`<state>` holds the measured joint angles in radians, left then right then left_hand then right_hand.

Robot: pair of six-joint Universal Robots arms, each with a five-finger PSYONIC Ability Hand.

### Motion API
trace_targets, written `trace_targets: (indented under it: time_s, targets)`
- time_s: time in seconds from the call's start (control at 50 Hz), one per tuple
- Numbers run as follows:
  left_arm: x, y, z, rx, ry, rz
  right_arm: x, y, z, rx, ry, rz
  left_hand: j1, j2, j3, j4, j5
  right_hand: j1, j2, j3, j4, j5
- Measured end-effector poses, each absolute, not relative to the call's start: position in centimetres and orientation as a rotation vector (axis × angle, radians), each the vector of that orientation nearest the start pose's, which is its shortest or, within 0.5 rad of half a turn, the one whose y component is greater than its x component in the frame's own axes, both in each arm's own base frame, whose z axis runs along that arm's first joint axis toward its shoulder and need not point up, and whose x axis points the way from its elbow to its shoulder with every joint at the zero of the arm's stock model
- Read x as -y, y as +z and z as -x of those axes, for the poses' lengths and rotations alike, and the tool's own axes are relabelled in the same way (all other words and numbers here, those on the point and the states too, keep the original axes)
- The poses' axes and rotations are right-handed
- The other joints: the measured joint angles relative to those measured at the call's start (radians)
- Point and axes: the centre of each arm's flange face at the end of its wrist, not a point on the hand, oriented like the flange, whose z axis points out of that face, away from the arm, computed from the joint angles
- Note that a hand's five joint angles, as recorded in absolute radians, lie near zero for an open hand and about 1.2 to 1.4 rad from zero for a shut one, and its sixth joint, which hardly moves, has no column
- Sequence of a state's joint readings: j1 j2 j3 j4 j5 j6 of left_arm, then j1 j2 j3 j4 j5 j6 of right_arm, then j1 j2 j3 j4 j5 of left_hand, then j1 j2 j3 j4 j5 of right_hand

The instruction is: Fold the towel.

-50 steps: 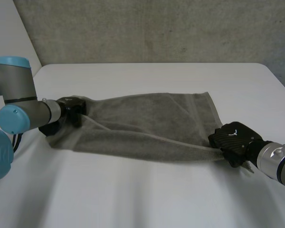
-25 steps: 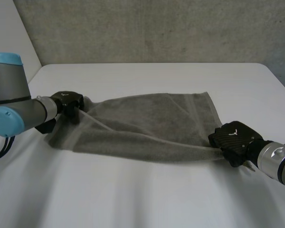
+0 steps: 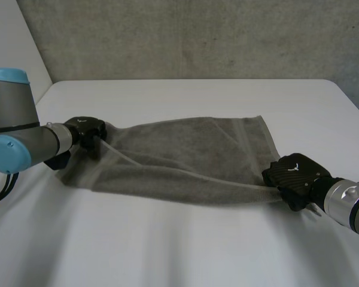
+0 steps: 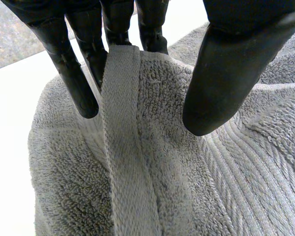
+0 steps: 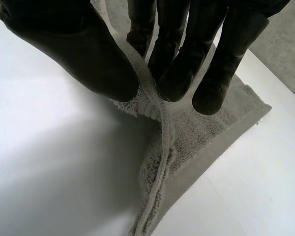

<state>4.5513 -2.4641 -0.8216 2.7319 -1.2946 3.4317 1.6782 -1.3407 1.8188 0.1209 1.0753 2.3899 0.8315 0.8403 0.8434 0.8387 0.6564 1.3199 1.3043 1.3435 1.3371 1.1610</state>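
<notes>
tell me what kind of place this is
Probably a robotics lab or test room: a bare concrete wall, a plain white table, and a left hand and right hand each pinching an edge of a grey towel.

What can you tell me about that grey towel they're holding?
The towel is grey, looped terry with a flat woven hem. It stretches across the white table, its far part lying flat with soft creases. The left hand pinches one end at the hem and the right hand pinches the opposite near corner, and one edge runs slack between them.
</notes>
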Motion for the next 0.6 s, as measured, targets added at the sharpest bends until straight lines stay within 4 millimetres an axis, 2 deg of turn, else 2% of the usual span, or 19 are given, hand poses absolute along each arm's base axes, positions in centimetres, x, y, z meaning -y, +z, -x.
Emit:
trace_targets:
  time_s: [0.22, 0.3, 0.36, 0.46, 0.52, 0.6]
  targets:
    - [39.7, 14.8, 22.3, -2.780, -1.599, -0.864, 24.3, 17.5, -20.2, -2.212, -1.506, 1.394, 0.066, 0.057, 0.053, 0.058, 0.067, 0.000, 0.000, 0.001, 0.000, 0.000]
    - [39.6, 14.8, 22.2, -2.784, -1.593, -0.863, 24.3, 17.5, -20.2, -2.213, -1.506, 1.394, 0.389, 0.407, 0.391, 0.409, 0.399, 0.000, 0.000, 0.001, 0.000, 0.000]
    - [39.6, 15.1, 22.2, -2.778, -1.601, -0.861, 24.4, 17.5, -20.2, -2.214, -1.508, 1.394, 0.425, 0.491, 0.481, 0.506, 0.454, 0.000, 0.000, 0.001, 0.000, 0.000]
    - [39.6, 17.0, 22.0, -2.742, -1.655, -0.849, 24.5, 18.4, -20.1, -2.207, -1.555, 1.396, 0.425, 0.494, 0.482, 0.514, 0.454, 0.000, 0.000, 0.001, 0.000, 0.000]
    - [39.5, 18.6, 21.8, -2.713, -1.703, -0.838, 24.5, 19.7, -20.0, -2.191, -1.620, 1.395, 0.425, 0.496, 0.486, 0.515, 0.454, 0.000, 0.000, 0.001, 0.000, 0.000]
    - [38.9, 21.7, 21.6, -2.655, -1.791, -0.824, 24.8, 23.0, -19.7, -2.143, -1.780, 1.382, 0.425, 0.498, 0.488, 0.518, 0.454, 0.000, 0.000, 0.001, 0.000, 0.000]
